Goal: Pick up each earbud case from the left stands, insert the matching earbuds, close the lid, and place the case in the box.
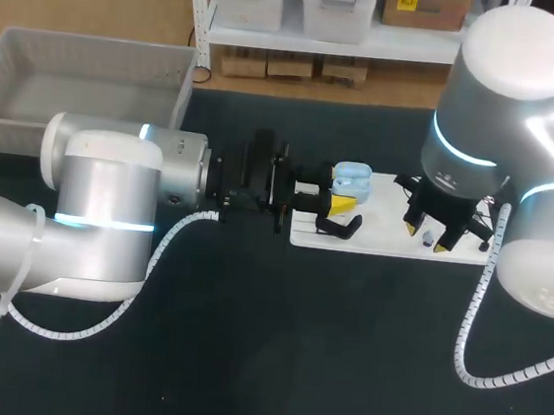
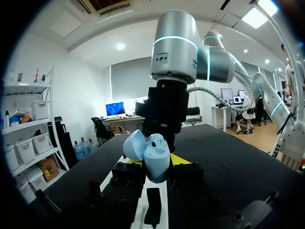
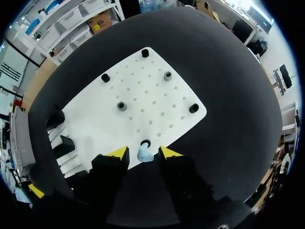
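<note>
Left gripper (image 2: 157, 163) clamps the open light-blue earbud case (image 2: 151, 153), lid up, over the white board (image 1: 383, 240) at the end nearest the left arm. Right gripper (image 1: 425, 237) hangs over the board's edge, fingers apart, straddling a light-blue earbud (image 3: 144, 154) on the board without touching it.
</note>
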